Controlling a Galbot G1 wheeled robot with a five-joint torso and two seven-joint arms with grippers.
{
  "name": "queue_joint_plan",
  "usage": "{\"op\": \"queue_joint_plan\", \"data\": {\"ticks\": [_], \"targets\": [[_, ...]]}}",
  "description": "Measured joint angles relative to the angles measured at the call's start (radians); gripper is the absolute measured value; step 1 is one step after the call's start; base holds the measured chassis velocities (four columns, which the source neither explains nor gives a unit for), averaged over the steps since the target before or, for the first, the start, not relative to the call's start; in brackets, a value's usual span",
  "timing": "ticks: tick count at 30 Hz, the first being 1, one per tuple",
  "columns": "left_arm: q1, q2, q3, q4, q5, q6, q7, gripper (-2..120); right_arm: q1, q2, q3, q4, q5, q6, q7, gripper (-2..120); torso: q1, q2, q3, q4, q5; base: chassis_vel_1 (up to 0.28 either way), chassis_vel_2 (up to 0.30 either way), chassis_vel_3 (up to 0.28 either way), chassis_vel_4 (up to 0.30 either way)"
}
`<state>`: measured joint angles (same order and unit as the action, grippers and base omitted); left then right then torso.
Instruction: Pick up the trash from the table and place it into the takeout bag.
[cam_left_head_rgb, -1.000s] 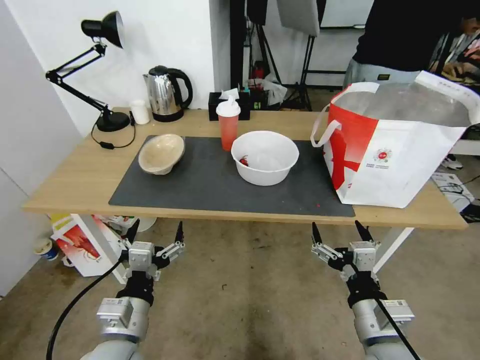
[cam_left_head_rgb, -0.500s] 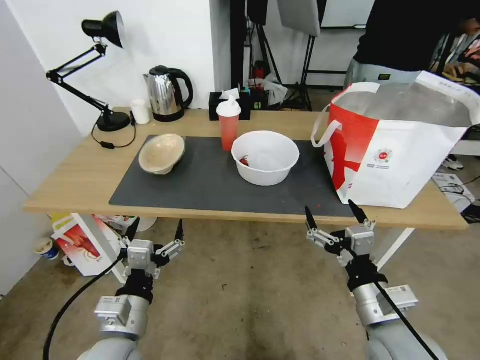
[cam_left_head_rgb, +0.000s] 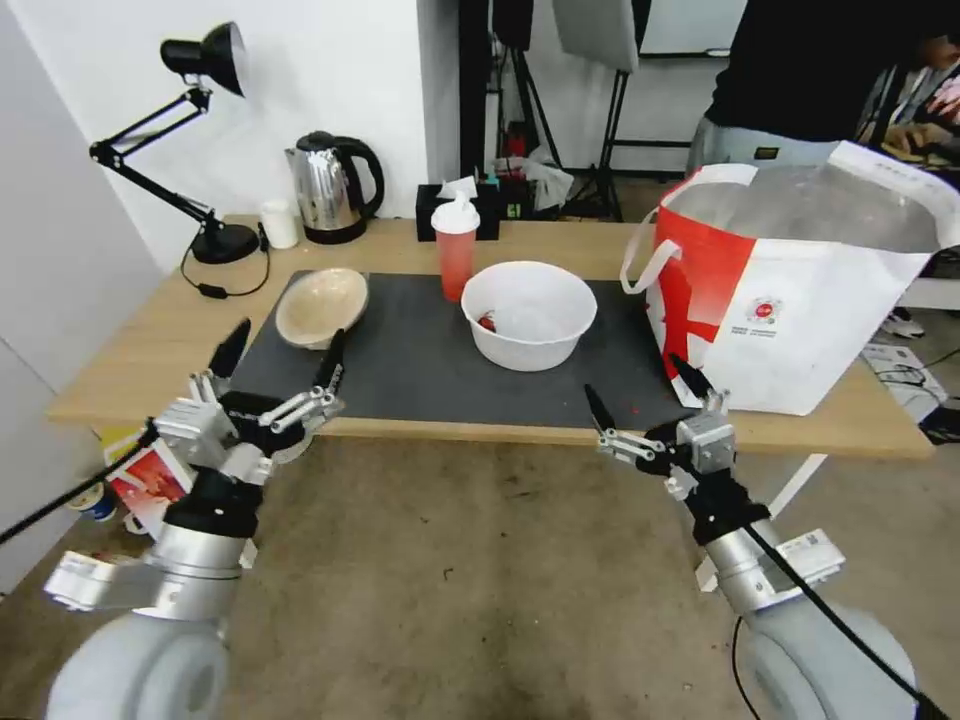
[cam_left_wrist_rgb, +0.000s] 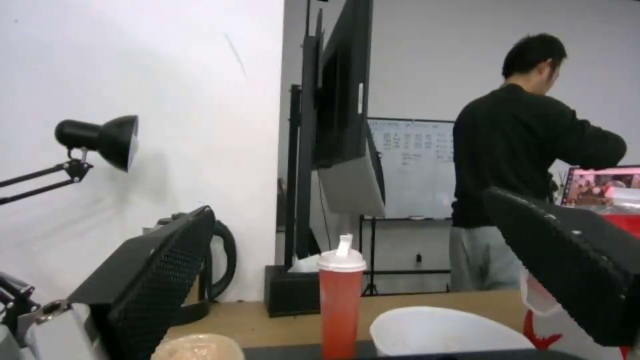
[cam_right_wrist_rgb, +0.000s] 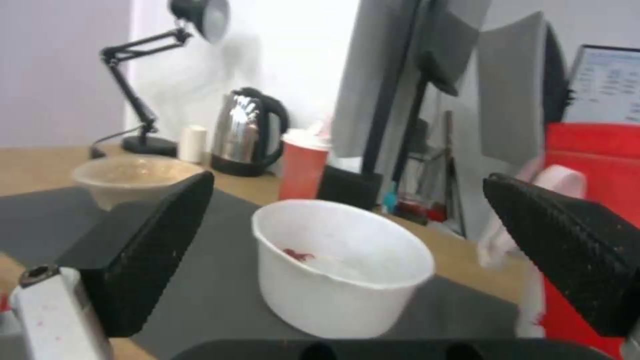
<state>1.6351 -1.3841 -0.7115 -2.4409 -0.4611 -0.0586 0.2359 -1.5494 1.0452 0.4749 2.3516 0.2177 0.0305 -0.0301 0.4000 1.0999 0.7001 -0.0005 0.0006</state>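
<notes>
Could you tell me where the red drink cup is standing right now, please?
In the head view the red cup stands upright at the mat's far edge, just behind and left of the white bowl.

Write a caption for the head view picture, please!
Both open grippers, left gripper and right gripper, reach toward table.

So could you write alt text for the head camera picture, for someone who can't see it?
Two robot arms reach toward a wooden table, left gripper and right gripper with jaws open at its near edge. On it stand a beige pulp bowl, red drink cup, white bowl and big takeout bag.
</notes>
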Motion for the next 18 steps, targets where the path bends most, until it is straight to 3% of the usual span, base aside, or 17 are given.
{"op": "queue_joint_plan", "data": {"ticks": [2,5,7,11,18], "targets": [[0.002,0.002,0.000,0.000,0.000,0.004,0.001,100,0.020,-0.031,-0.008,0.007,0.023,0.001,-0.002,100,0.000,0.000,0.000,0.0002,-0.0005,0.000,0.000,0.000,0.000],[0.008,0.008,0.002,0.001,0.002,0.023,0.004,100,0.098,-0.157,-0.047,0.033,0.125,0.005,-0.007,100,0.000,0.000,0.000,0.0012,-0.0009,0.000,0.000,0.000,0.000],[0.009,0.011,0.003,0.004,0.003,0.033,0.004,100,0.106,-0.179,-0.053,0.038,0.144,-0.004,0.000,100,0.000,0.000,0.000,0.0011,-0.0014,0.000,0.000,0.000,0.000],[0.011,0.020,0.007,0.014,0.005,0.060,0.004,100,0.101,-0.193,-0.053,0.040,0.151,-0.030,0.018,100,0.000,0.000,0.000,0.0002,-0.0005,0.000,0.000,0.000,0.000],[0.019,0.019,0.032,0.043,0.004,0.084,0.001,100,0.095,-0.188,-0.051,0.042,0.144,-0.056,0.050,100,0.000,0.000,0.000,0.0005,-0.0006,0.000,0.000,0.000,0.000]]}}
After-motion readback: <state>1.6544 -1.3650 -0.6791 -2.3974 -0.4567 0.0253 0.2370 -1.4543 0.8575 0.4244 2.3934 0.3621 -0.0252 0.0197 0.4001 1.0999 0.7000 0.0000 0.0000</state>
